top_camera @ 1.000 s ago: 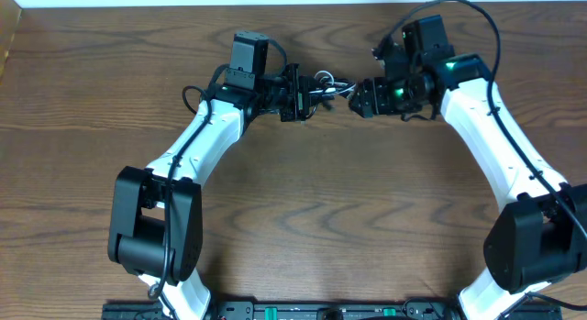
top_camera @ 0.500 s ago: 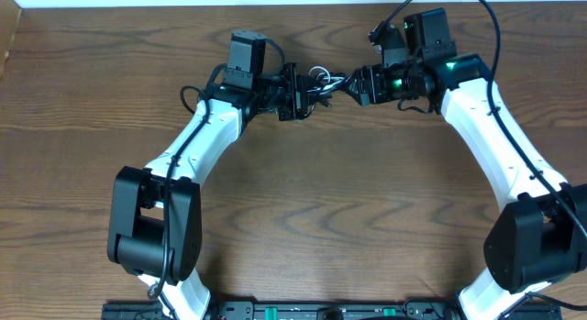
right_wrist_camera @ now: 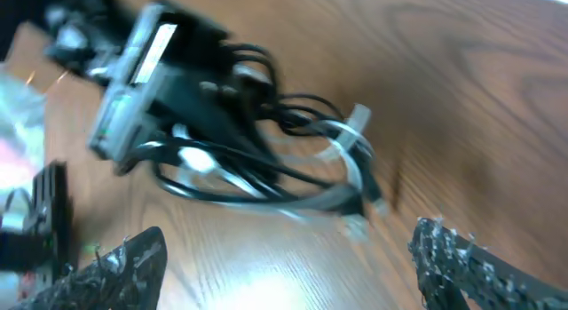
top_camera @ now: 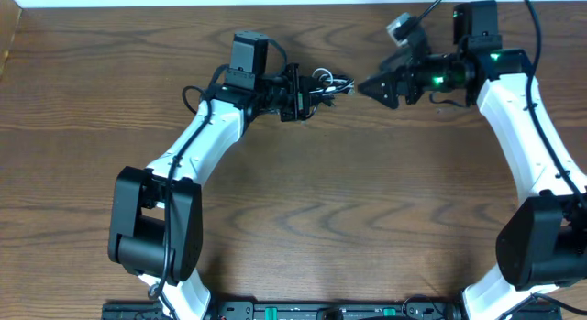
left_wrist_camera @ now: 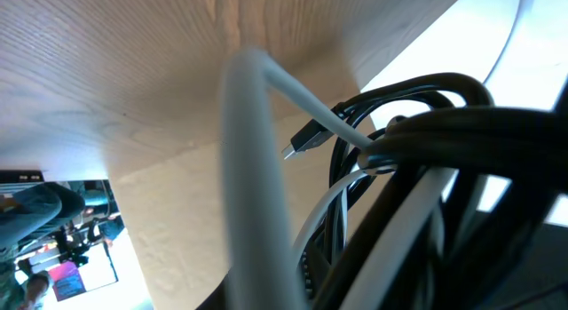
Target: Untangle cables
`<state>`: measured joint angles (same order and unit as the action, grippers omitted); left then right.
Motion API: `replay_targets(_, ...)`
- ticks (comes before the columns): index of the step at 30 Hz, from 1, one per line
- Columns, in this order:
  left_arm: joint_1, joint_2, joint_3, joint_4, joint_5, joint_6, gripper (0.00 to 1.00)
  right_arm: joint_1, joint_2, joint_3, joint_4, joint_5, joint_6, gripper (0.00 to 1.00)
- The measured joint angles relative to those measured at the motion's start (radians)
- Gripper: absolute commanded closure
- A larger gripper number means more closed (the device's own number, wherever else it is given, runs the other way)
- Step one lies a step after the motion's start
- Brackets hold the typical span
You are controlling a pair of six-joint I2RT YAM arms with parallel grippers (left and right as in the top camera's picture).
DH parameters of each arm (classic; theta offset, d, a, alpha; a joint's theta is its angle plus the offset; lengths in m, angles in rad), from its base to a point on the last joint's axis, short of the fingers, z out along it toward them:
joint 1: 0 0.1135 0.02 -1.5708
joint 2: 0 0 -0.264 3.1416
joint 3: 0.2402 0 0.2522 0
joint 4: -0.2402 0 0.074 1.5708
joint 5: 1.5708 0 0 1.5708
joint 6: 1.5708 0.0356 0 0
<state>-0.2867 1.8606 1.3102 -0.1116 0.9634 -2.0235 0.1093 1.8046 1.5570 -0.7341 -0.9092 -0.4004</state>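
The cables form one small tangle point(top_camera: 323, 83) above the wooden table at the back centre, and my left gripper point(top_camera: 312, 93) is shut on it. The left wrist view is filled by the white cable point(left_wrist_camera: 253, 168), loops of the black cable point(left_wrist_camera: 426, 123) and a small plug end point(left_wrist_camera: 302, 143). My right gripper point(top_camera: 364, 88) hangs open just right of the tangle, touching nothing. In the right wrist view its gripper point(right_wrist_camera: 288, 248) is empty, with the black loops point(right_wrist_camera: 222, 181) and the white cable point(right_wrist_camera: 351, 155) beyond it, hanging from the left gripper point(right_wrist_camera: 182, 110).
The brown wooden table point(top_camera: 312, 210) spreads under both arms. Thick black wires run along the right arm point(top_camera: 514, 91) and the left arm point(top_camera: 197, 141). The table's far edge point(top_camera: 183, 5) lies close behind the grippers.
My right gripper has risen and turned, and its jaws stand wider apart. The left gripper and the cables have stayed in place.
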Motion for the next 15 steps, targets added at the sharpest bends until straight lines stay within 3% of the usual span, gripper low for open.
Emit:
replay_targets(6, -0.013, 0.0, 0.0, 0.0, 0.003, 0.0, 0.93, 0.1, -0.001, 0.0, -0.005, -0.015, -0.149, 0.38)
replay_targets(9, -0.013, 0.0, 0.0, 0.0, 0.003, 0.0, 0.92, 0.131, -0.001, 0.0, -0.006, -0.01, -0.183, 0.56)
replay_targets(13, -0.013, 0.0, 0.0, -0.001, 0.003, 0.0, 0.92, 0.138, 0.003, 0.002, -0.026, 0.009, -0.209, 0.9)
replay_targets(15, -0.013, 0.0, 0.0, -0.003, 0.0, 0.0, 0.92, 0.137, 0.006, 0.004, -0.052, 0.016, -0.212, 0.95)
